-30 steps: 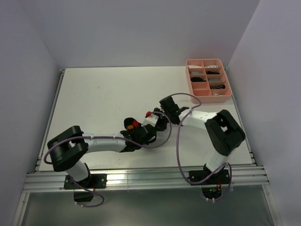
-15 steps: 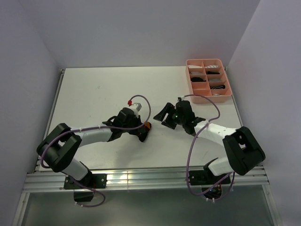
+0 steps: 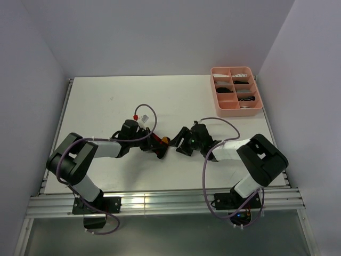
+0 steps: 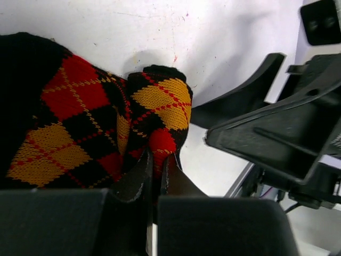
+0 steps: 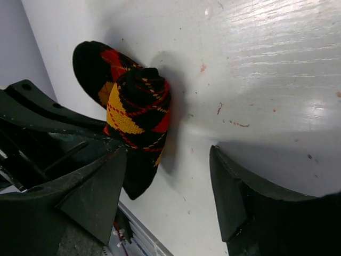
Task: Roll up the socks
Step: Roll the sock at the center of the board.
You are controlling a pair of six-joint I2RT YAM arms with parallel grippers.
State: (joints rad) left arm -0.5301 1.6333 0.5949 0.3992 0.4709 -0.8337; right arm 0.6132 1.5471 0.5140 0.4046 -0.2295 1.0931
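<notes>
The black argyle sock point(image 4: 101, 112) with red, orange and yellow diamonds lies partly rolled on the white table, also in the right wrist view point(image 5: 136, 109) and small in the top view point(image 3: 164, 141). My left gripper point(image 4: 156, 162) is shut on a fold of this sock; in the top view the left gripper point(image 3: 157, 149) is just left of it. My right gripper point(image 5: 169, 154) is open and empty, with the roll's end by its left finger point(image 5: 101, 192); the right gripper point(image 3: 179, 145) faces the left one. The white sock and the striped sock are not identifiable.
A pink compartment tray point(image 3: 226, 111) stands at the back right, holding dark and white items. Both arms meet near the table's middle front. The metal rail point(image 3: 160, 202) runs along the near edge.
My right gripper is still by the sock and now faces the left gripper. My left arm has turned its gripper, still holding the sock.
</notes>
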